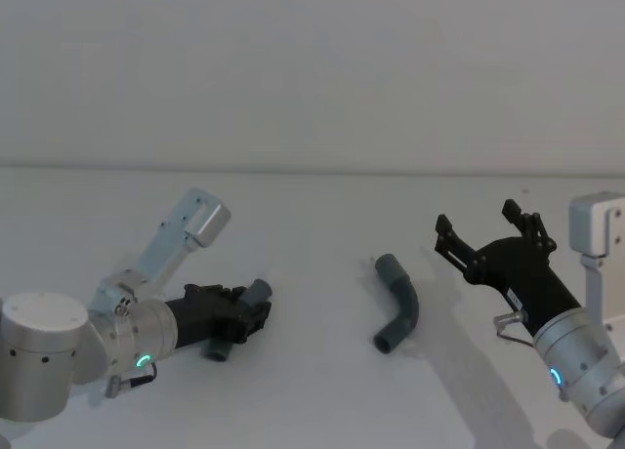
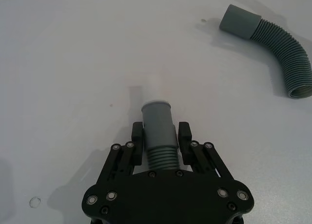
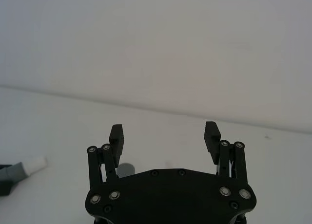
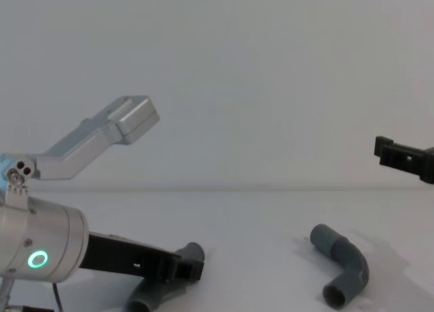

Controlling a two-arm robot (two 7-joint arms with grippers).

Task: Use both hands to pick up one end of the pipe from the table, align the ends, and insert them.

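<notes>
The left claw [image 2: 160, 137] pinches one ribbed hose [image 2: 157, 119] just behind its cuff, grey tip [image 2: 152, 86] pointing forward, low over the table [image 2: 58, 63]; the right claw [image 3: 165, 135] hangs spread wide, empty, above the table; the bent second hose [image 1: 400, 312] lies between the arms. The pick-up looks half done; next, the right claw probably must descend and close near that hose's cuff [image 2: 239, 22].

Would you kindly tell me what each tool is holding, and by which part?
The left tool grips one pipe piece at its cuff's base; the right tool is open, empty.
</notes>
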